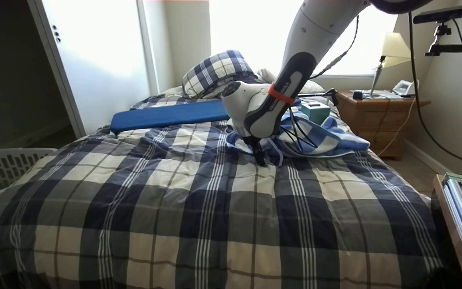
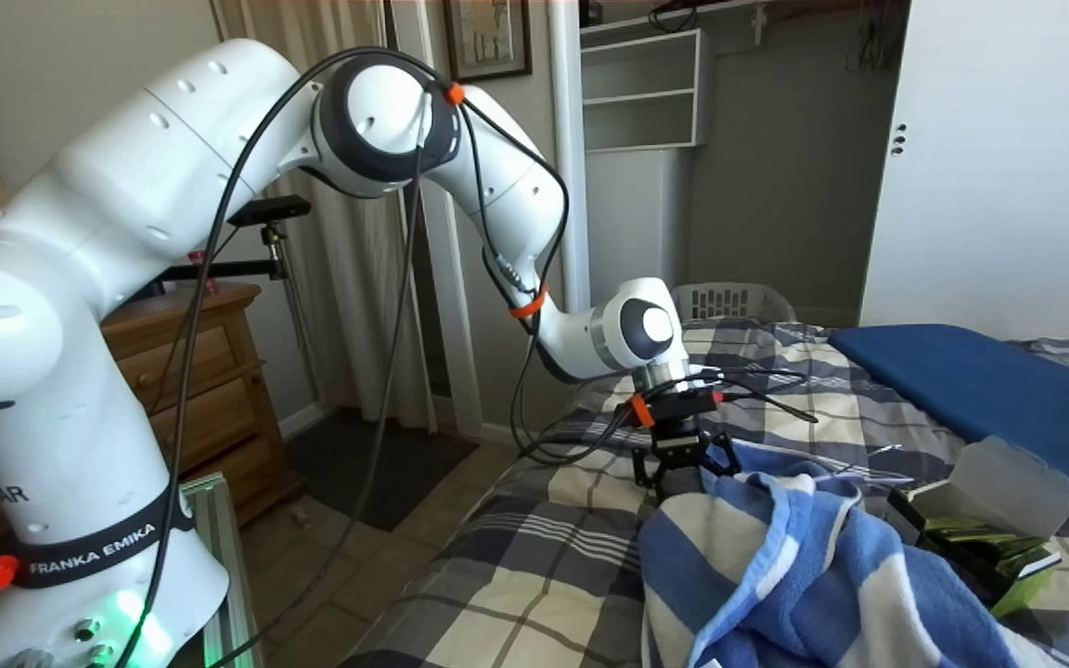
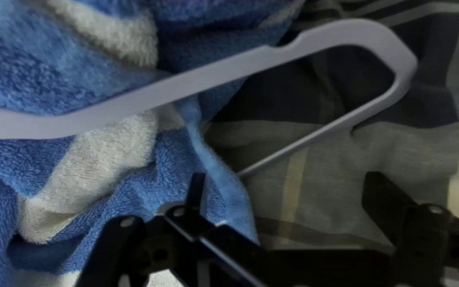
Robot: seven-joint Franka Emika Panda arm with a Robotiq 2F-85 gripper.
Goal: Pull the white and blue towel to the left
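The white and blue towel point(image 1: 337, 140) lies bunched on the plaid bed. It also shows in an exterior view point(image 2: 776, 557) and fills the left of the wrist view point(image 3: 106, 159). My gripper point(image 1: 261, 160) points down at the towel's edge, low over the bed. In an exterior view the gripper point(image 2: 688, 478) has its fingers spread. In the wrist view the gripper point(image 3: 285, 179) is open, with one finger over the towel and the other over the bedspread. The towel's blue hem lies partly between the fingers, not clamped.
A pale hanger point(image 3: 213, 81) lies across the towel's edge, close to the gripper. A blue padded board point(image 1: 171, 115) lies farther up the bed. A small box point(image 2: 989, 529) sits beside the towel. A white basket point(image 1: 12, 166) stands beyond the bed's side. Cables hang around the wrist.
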